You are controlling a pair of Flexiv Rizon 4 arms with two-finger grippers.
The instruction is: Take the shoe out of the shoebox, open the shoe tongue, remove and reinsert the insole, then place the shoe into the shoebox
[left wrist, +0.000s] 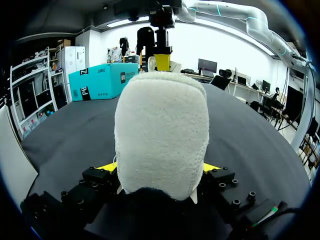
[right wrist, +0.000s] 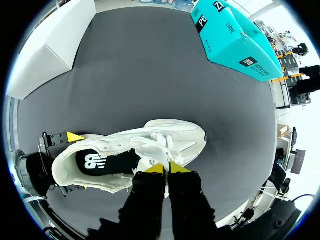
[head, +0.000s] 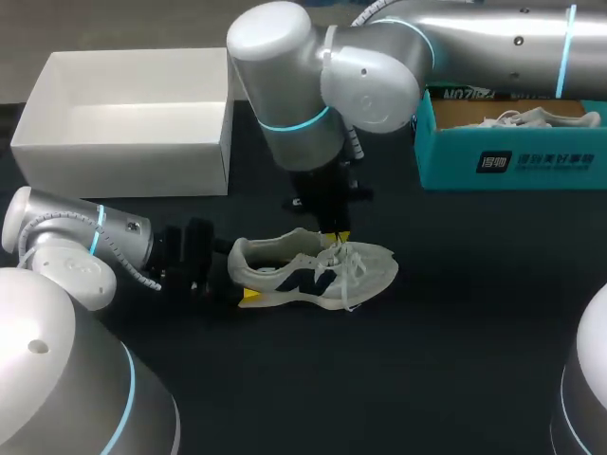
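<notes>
Mid-frame on your black table sits the shoe, heel clamped in your left gripper, its tongue pinched between your right gripper's tips. Farther back: white box upper left, teal shoebox upper right.

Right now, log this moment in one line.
shoe: on table; left gripper: shut on heel; right gripper: at tongue; insole: in shoe
</notes>
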